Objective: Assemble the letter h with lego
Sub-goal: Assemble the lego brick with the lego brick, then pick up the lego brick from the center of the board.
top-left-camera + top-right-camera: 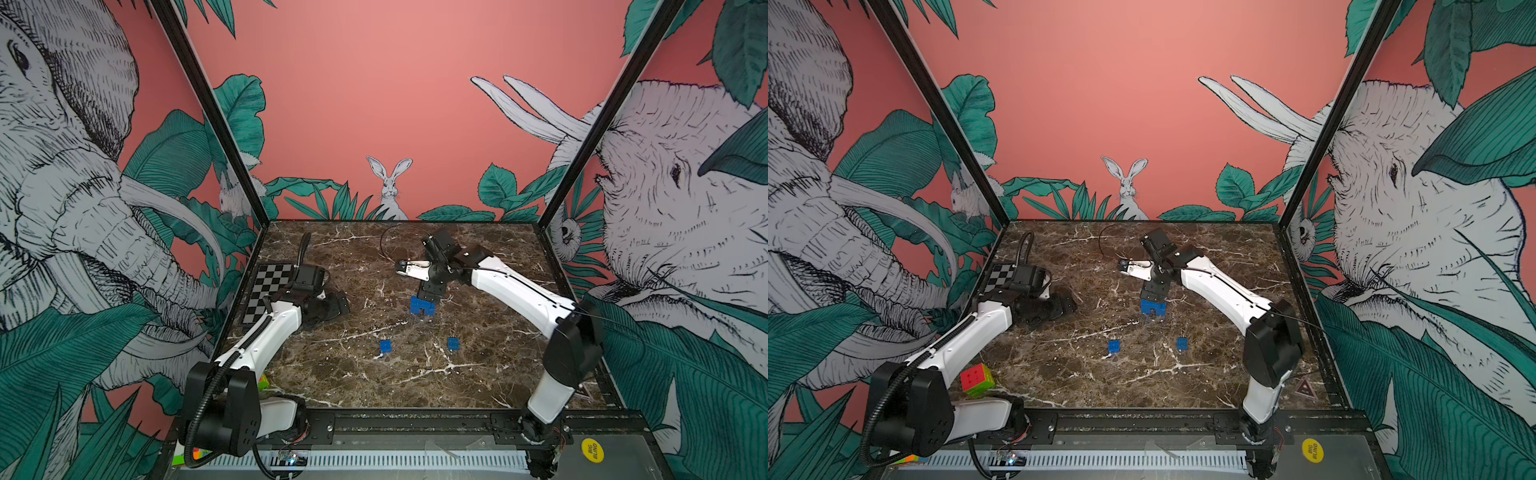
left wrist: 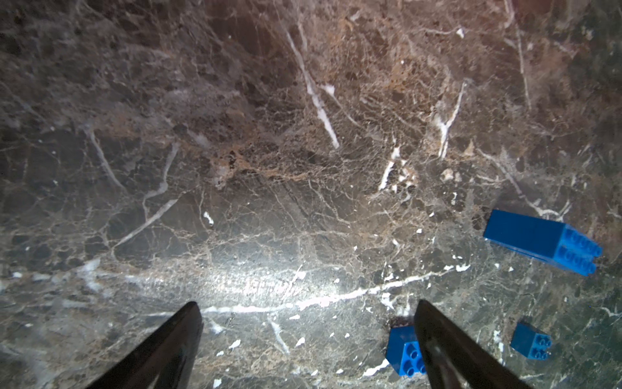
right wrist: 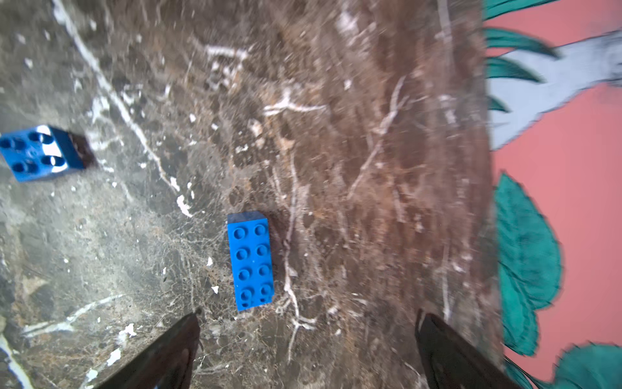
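A blue lego stack (image 1: 422,306) (image 1: 1153,307) stands mid-table, shaped like a low arch with a gap at its base; a letter h shape is out of view. Its studded long top brick (image 3: 250,261) shows in the right wrist view. My right gripper (image 1: 429,295) (image 3: 306,323) hangs just above it, open and empty. In both top views two small blue lego bricks lie nearer the front, one (image 1: 385,346) left of the other (image 1: 453,343). My left gripper (image 1: 343,306) (image 2: 307,308) rests low at the left, open and empty, with a small brick (image 2: 402,350) partly behind one finger.
A checkerboard card (image 1: 270,286) lies at the back left beside the left arm. A multicoloured puzzle cube (image 1: 977,379) sits at the front left corner by the left arm's base. Printed walls close the table (image 1: 415,386) on three sides.
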Controlling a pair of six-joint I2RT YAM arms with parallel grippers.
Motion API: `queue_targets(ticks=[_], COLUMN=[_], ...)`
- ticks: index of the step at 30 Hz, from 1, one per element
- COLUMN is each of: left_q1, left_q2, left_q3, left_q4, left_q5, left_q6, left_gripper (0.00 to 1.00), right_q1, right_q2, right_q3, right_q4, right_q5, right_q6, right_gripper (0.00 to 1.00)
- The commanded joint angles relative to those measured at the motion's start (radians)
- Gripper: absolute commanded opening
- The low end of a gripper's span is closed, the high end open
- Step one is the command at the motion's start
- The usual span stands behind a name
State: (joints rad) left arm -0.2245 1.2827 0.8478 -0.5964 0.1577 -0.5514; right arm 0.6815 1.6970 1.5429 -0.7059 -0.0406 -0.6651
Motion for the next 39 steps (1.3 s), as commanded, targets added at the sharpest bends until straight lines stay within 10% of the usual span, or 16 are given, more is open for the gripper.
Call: queue_targets(ticks=[1, 9, 22, 39], left_q1=[-0.009, -0.049, -0.050, -0.049], left_q2=[-0.009, -0.049, -0.093, -0.163], left_q3=[0.019, 0.007, -0.042, -0.038], left_q4=[-0.047, -0.080, -0.025, -0.063], left_q5=[-0.009, -0.085, -0.093, -0.206], left_q6=[0.028, 0.038, -0.029, -0.024], left_gripper=[0.99, 0.99, 0.99, 0.99], right_q1=[0.020, 0.113, 0.254, 0.369], right_q2=[-0.086, -0.227, -0.195, 0.218], right_q3=[-0.024, -0.224, -0.483, -0.144], right_q4=[0.068, 0.109, 0.122, 0.108], right_q5=[-0.065, -0.183, -0.043, -0.015], right_q6=[0.142, 0.303, 0.374, 0.096], right_gripper=[0.98, 0.99, 0.96, 0.80])
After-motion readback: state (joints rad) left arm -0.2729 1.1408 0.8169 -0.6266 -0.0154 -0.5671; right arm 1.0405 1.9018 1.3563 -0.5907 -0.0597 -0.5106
